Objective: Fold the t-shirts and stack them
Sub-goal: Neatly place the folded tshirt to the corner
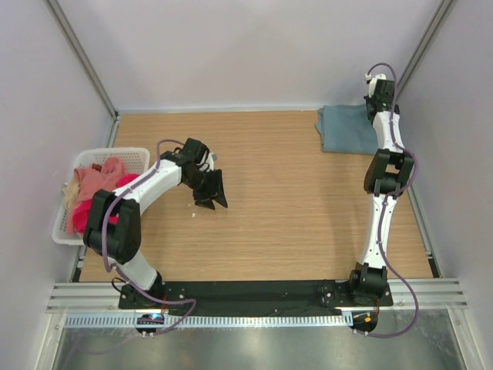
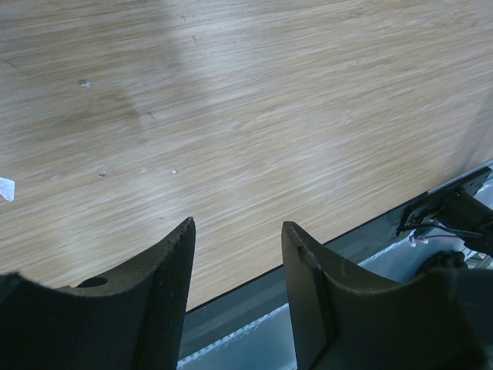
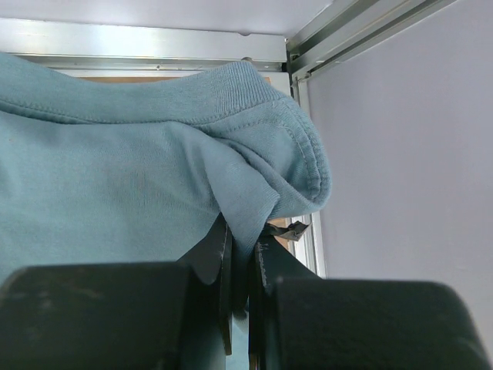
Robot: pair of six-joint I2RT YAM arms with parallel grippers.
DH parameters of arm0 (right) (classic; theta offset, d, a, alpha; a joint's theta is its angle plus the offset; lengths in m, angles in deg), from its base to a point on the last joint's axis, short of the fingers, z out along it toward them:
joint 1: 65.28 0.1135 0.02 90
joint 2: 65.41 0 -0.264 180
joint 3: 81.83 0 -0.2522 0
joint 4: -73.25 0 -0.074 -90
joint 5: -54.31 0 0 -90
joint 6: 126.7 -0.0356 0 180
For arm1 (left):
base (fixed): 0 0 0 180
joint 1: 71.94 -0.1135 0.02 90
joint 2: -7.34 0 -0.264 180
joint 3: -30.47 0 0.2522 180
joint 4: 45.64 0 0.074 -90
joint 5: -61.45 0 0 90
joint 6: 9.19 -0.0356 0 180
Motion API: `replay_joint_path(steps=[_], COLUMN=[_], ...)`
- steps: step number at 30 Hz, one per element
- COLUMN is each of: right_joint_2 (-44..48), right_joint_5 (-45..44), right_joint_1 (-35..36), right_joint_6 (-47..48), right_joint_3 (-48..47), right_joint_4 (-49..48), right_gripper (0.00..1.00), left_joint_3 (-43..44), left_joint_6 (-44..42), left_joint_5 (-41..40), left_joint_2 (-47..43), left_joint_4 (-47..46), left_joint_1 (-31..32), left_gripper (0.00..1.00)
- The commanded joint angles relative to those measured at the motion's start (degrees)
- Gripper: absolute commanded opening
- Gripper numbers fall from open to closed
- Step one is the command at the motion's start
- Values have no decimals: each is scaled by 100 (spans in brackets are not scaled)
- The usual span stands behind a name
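**Grey-teal shirt pinched at the far right corner; the cloth lies left of the pincer**

*Top external view.* The grey-teal t-shirt (image 1: 345,129) lies as a compact, roughly rectangular bundle in the far right corner of the table (image 1: 308,216), its longer side running left to right along the far edge. The right gripper (image 1: 373,114) stands at the bundle's right end, so nearly all the cloth lies to its left. The left gripper (image 1: 209,196) hangs over bare wood left of centre, well apart from this shirt. It is much nearer the white basket (image 1: 65,231), which holds the salmon pink shirt (image 1: 100,181) and the crimson-pink shirt (image 1: 77,220).

*Left wrist view.* The left gripper (image 2: 237,227) shows parted fingers with only tabletop between them (nothing held).

*Right wrist view.* The right gripper (image 3: 240,254) is clamped on a fold of the grey-teal t-shirt (image 3: 115,193), just under its ribbed, stitched edge.

Judgement: any move of this shirt belongs to the right arm. A pull would probably have to run leftward and nearer, along the bundle's long axis.
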Motion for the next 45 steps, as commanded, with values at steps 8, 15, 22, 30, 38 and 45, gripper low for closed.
replay_joint_path(steps=[8, 15, 22, 30, 38, 45], right_joint_2=[-248, 50, 1200, 3415, 5829, 8131], right_joint_5=[42, -879, -1943, -2219, 504, 587], right_joint_1=[-36, -36, 289, 2596, 3857, 4271], right_joint_6=[246, -105, -913, -2054, -5891, -7356], right_joint_3=[-455, -438, 70, 2540, 6448, 10148], right_joint_4=[-763, -1044, 132, 1275, -158, -1879], right_gripper=[2, 68, 99, 100, 100, 100], left_joint_3=[252, 208, 103, -301, -1074, -2540], left_joint_6=[-2, -37, -107, 24, 322, 1796], left_joint_5=[-103, -103, -103, 152, 450, 996], left_joint_2=[47, -119, -611, -1455, -2536, -3590], left_joint_4=[244, 288, 262, -37, -335, -1915], left_joint_1=[33, 68, 68, 68, 68, 76], left_gripper=[50, 50, 50, 52, 56, 63])
